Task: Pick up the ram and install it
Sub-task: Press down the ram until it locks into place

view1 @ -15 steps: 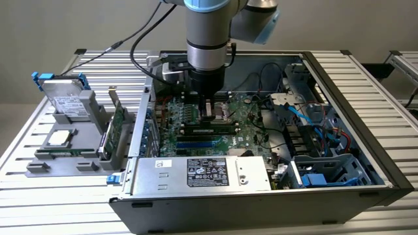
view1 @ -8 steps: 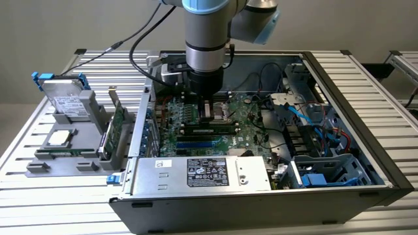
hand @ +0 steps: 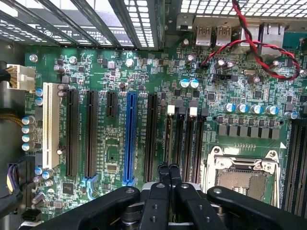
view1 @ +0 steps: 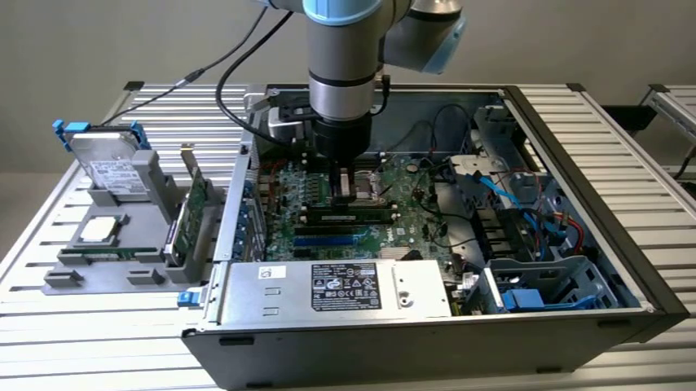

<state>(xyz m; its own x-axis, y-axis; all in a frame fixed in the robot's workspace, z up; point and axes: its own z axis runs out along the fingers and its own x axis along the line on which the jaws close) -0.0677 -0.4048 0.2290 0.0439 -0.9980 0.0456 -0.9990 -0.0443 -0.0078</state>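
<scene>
**Q:** Which step is in hand, and where is the ram?

**A:** Seating, as I judge it. I have the gripper (hand: 168,172) low inside the computer case (view1: 609,163), its jaws pressed together with no gap and nothing between them. The tips stand over a memory slot on the motherboard (hand: 108,143). The thin edge in that slot I take for the ram (hand: 167,139). It lies between the black expansion slots and the CPU socket (hand: 242,177). I cannot tell whether it is fully home, or whether the tips touch it.

**Q:** What does this step call for?

**A:** My judgement: pressure straight down, square to the slot, spread evenly so neither end rides up. The white latch (hand: 170,109) at the slot's end has to close. Skewed force could strain the board.

**Q:** And the containers?

**A:** In the exterior view, the case holds the motherboard at centre and the power supply (view1: 337,287) at six o'clock from the gripper. A drive cage (view1: 544,285) sits at four o'clock, with blue cables (view1: 511,191) at three o'clock. At nine o'clock, outside the case, a grey fixture tray (view1: 65,277) carries a hard drive (view1: 109,167) propped upright, a square chip (view1: 98,230) lying flat, and a green expansion card (view1: 196,216) standing on edge.
</scene>
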